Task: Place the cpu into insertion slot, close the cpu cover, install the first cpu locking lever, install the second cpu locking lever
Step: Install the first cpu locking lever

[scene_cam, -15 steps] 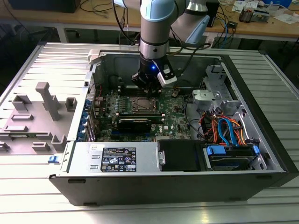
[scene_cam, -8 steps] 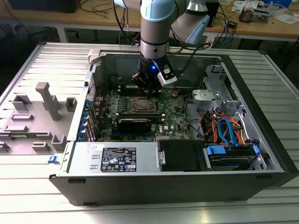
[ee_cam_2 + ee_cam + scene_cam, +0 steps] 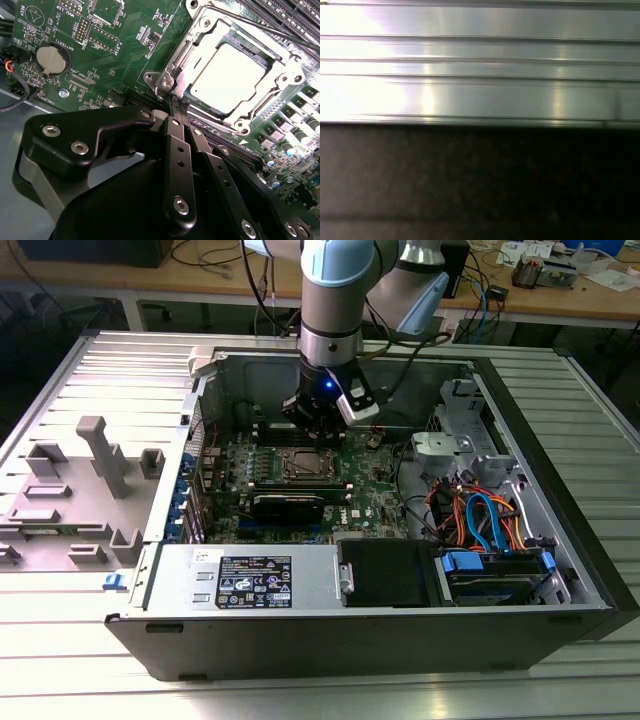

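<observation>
Ribbed aluminium tabletop [image 3: 60, 640] carries the open computer case [image 3: 400, 620]; wooden benches [image 3: 200, 280] stand far behind. Grey fixtures [image 3: 100, 455] sit to the exterior view's left. My fingers [image 3: 176, 107] are pinched together, holding nothing, just beside the slot [image 3: 170, 75]. Cpu [image 3: 227, 70] lies in it, cover [image 3: 200, 30] down around it.

Open computer case [image 3: 330, 585] lying flat on a ribbed metal bench [image 3: 90, 680]. Green circuit board [image 3: 375, 485] inside, with a round coin battery [image 3: 52, 60] near one corner. Orange and blue cables [image 3: 480, 520] toward the exterior view's right. Grey plastic fixtures [image 3: 105, 455] beside the case, at the exterior view's left.
</observation>
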You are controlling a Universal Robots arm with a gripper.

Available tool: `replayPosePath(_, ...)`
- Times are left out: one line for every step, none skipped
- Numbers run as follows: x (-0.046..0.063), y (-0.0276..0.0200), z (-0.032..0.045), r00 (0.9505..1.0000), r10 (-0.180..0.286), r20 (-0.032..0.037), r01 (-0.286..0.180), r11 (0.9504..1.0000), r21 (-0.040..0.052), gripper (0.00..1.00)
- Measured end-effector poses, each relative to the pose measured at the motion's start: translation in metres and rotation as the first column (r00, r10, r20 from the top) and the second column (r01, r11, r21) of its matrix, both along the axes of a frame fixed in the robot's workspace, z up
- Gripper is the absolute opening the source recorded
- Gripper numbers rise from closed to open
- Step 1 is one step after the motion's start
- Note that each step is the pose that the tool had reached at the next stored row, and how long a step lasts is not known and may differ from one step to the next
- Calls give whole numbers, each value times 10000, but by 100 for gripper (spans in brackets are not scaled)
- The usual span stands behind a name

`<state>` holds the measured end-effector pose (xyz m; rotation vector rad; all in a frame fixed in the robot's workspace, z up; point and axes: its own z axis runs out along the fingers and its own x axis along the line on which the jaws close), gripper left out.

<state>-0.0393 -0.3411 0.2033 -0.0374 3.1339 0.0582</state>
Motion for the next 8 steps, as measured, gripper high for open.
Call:
replayPosePath(1, 0, 4, 10000, 5, 0, -5, 10000, 1, 11)
replayPosePath(1, -1, 8, 10000, 8, 0, -8, 10000, 0, 11)
replayPosePath(1, -1, 14, 10000, 10, -1, -10, 10000, 0, 11)
replayPosePath(2, -1, 21, 10000, 12, -2, -12, 10000, -1, 11)
replayPosePath(2, -1, 28, 10000, 12, -2, -12, 10000, -1, 11)
replayPosePath(2, -1, 44, 10000, 12, -2, -12, 10000, -1, 11)
replayPosePath(2, -1, 54, 10000, 12, -2, -12, 10000, -1, 11)
replayPosePath(2, -1, 63, 10000, 12, -2, -12, 10000, -1, 11)
